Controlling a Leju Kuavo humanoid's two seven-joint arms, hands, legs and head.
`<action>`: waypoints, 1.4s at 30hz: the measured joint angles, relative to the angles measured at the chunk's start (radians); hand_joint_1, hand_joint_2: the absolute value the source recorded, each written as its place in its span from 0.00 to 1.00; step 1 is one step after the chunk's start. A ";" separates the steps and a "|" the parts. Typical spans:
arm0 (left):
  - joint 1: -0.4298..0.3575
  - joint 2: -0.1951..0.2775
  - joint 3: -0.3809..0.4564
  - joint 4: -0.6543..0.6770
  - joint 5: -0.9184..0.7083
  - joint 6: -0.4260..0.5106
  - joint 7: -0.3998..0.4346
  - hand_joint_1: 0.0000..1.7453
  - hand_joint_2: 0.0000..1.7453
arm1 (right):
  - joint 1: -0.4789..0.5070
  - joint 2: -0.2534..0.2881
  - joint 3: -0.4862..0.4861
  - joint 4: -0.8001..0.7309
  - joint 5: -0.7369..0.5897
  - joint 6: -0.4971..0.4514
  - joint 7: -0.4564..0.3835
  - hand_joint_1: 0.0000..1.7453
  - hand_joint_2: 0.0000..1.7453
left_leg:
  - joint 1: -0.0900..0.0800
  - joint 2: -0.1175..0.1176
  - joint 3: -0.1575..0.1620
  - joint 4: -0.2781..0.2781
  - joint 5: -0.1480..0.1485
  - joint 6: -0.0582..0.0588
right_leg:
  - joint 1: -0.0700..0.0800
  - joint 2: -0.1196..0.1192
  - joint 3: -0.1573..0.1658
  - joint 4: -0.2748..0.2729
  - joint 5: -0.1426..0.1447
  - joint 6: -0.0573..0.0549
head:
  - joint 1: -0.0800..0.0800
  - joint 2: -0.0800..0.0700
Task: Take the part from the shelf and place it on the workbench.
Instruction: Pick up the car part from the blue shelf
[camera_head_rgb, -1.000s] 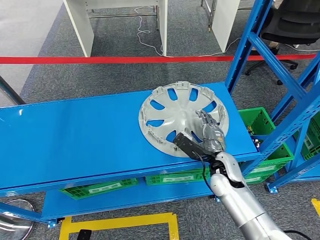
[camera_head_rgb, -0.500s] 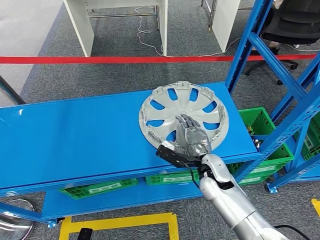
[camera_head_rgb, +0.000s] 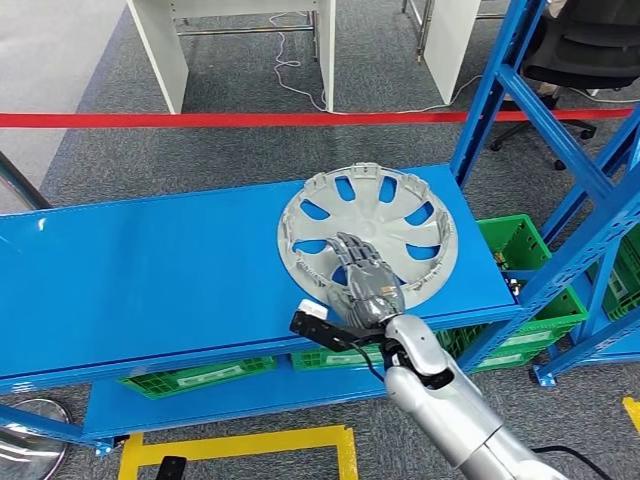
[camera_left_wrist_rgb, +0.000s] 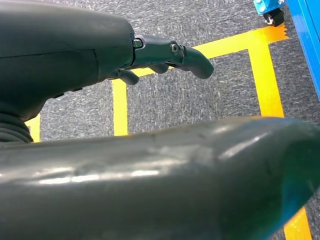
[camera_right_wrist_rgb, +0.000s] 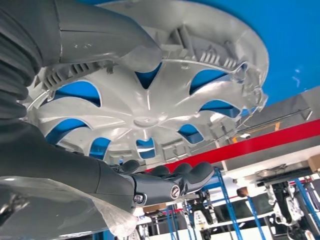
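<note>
Carpet (camera_head_rgb: 226, 110), grey, runs behind the blue shelf (camera_head_rgb: 151, 280), crossed by a red barrier tape (camera_head_rgb: 189, 120) toward twelve o'clock, with white desk legs (camera_head_rgb: 162, 45) beyond it. At about seven o'clock, in front of the shelf, lies yellow floor tape (camera_head_rgb: 241, 438). In the left wrist view the left hand (camera_left_wrist_rgb: 113, 55) hangs over carpet and the same yellow tape, fingers stretched out and loosely apart, holding nothing.

On the shelf's top deck, right of centre, the silver hubcap (camera_head_rgb: 367, 232) lies flat, inner side up (ribs and clips show around its rim). The right hand (camera_head_rgb: 362, 285) reaches in from five o'clock and lies spread over the hubcap's near edge at the hubcap's six o'clock; its fingers are extended and apart. The right wrist view shows the thumb (camera_right_wrist_rgb: 109, 37) against one face of the hubcap (camera_right_wrist_rgb: 151, 115) and the fingers (camera_right_wrist_rgb: 170, 182) at the opposite side, but whether they actually clamp it I cannot tell.

Green crates (camera_head_rgb: 528, 255) sit at three o'clock beneath the blue rack posts (camera_head_rgb: 513, 70), and a black office chair (camera_head_rgb: 581, 50) stands at two o'clock.
</note>
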 joint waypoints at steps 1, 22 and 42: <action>0.000 0.000 0.000 0.000 0.000 0.001 0.000 0.00 0.00 | 0.002 0.000 0.005 -0.003 0.005 0.000 0.007 0.00 1.00 | 0.000 0.000 0.000 0.000 0.000 0.000 | 0.000 0.000 0.000 0.000 0.000 0.000 | 0.000 0.000; 0.002 0.000 0.004 0.000 -0.001 0.008 0.000 0.00 0.00 | 0.022 0.000 0.038 0.059 -0.026 0.090 0.090 0.00 1.00 | 0.000 0.000 0.000 0.000 0.000 0.000 | 0.000 0.000 0.000 0.000 0.000 0.000 | 0.000 0.000; 0.002 0.000 0.007 0.001 -0.009 0.008 0.000 0.00 0.00 | -0.058 -0.004 0.042 0.147 -0.158 0.205 0.071 0.00 1.00 | 0.000 0.001 0.003 0.000 0.001 0.001 | 0.000 0.002 0.002 0.000 0.002 0.001 | 0.000 0.000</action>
